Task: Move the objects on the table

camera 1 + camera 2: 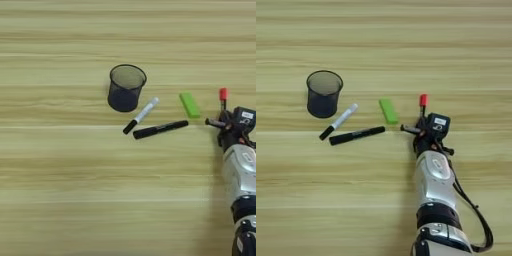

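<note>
On the table (60,165) a black mesh cup (125,88) stands upright at centre. Just right of it a white marker with a black cap (141,115) lies slanted, and a long black marker (160,129) lies below it. A small green block (190,104) rests further right. A red-capped marker (423,101) points away from me, its dark lower end meeting my right gripper (417,125). The gripper sits right at that end, coming up from the bottom right on the silver forearm (434,180). Whether it holds the marker is unclear.
The black cable (476,220) of the arm loops out to the right of the forearm. Broad bare wood lies to the left and along the front of the table.
</note>
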